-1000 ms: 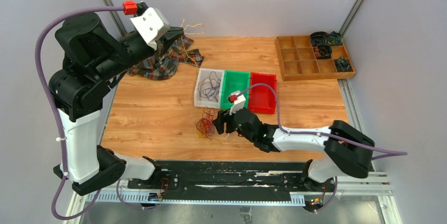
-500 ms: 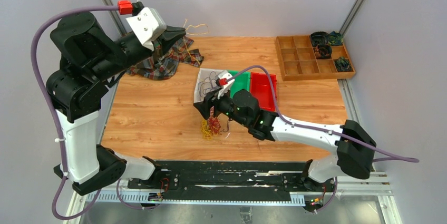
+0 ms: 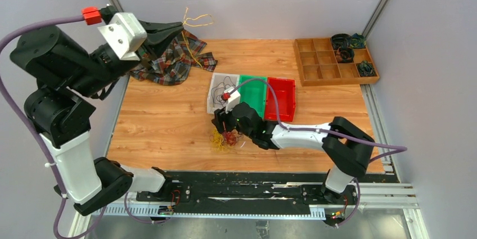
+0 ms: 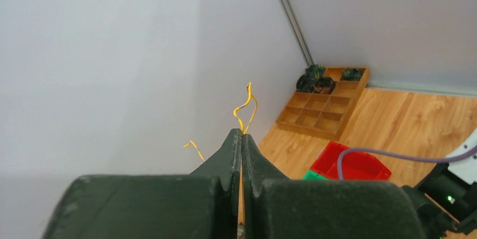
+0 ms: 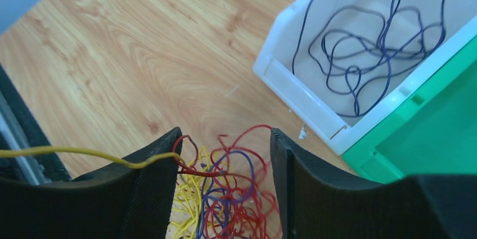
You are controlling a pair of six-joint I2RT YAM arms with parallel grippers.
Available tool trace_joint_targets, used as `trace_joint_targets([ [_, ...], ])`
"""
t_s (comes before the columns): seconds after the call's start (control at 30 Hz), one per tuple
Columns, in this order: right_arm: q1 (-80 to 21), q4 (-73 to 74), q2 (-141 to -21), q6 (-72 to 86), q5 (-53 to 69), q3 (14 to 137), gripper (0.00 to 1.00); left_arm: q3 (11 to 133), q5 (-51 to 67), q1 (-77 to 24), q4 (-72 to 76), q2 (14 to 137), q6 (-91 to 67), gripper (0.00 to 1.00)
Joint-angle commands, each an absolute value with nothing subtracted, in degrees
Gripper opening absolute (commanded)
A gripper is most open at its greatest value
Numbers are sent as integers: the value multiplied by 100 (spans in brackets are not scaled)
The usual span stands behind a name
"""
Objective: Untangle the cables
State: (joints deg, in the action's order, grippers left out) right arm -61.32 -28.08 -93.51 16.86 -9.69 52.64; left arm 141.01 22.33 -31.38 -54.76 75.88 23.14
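Left hand [image 3: 179, 26]: clenched on a yellow cable [image 3: 194, 21], high over the plaid cloth [image 3: 169, 62] at the far left of the table [image 3: 163, 121].
Yellow cable, left wrist view: pinched between the closed fingertips [image 4: 233, 143], with its free ends [image 4: 246, 107] curling out past them.
Right hand [image 3: 223, 126]: released, its fingers spread, low over the near middle of the table.
Tangle [image 3: 224, 139]: red, yellow and purple cables in one knot on the table. It lies between the right hand's fingers [image 5: 152, 188] and just under them; I cannot tell whether they touch it.
Yellow strand [image 5: 84, 152]: runs across one finger of the right hand into the tangle [image 5: 225, 199].
Purple cable [image 5: 360, 31]: looped loose in the white bin [image 5: 292, 79], just beyond the right hand.
Bins: white [image 3: 211, 101], green [image 3: 256, 90] and red [image 3: 281, 98], side by side and touching.
Tray [image 3: 326, 59]: at the far right corner, with dark bundles in its far compartments.
Left hand to tangle: well apart.
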Motion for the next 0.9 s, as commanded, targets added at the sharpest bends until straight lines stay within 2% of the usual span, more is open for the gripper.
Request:
trace_joint_targets([
  [0.0, -6057, -2900, -9849, 1972, -1125, 5254, 57, 14208, 2119, -3174, -4934, 7400, 2307, 0],
  [0.33, -6056, -3072, -10345, 2544, -789, 5052, 52, 13281, 952, -3173, -3467, 6523, 3241, 0],
  [0.53, -6056, -3097, -10342, 2665, -764, 4931, 52, 12015, -193, -3173, -1691, 5827, 4161, 0],
  [0.73, -6056, -3156, -10245, 2687, -832, 4804, 56, 11366, -1326, -3177, 265, 5685, 5021, 0],
  [0.8, -6056, -3180, -10195, 2682, -856, 4774, 57, 11575, -1441, -3173, 314, 5803, 5037, 0],
  [0.87, -6056, -3173, -10129, 2666, -886, 4750, 57, 11995, -1139, -3177, -504, 5916, 4703, 0],
])
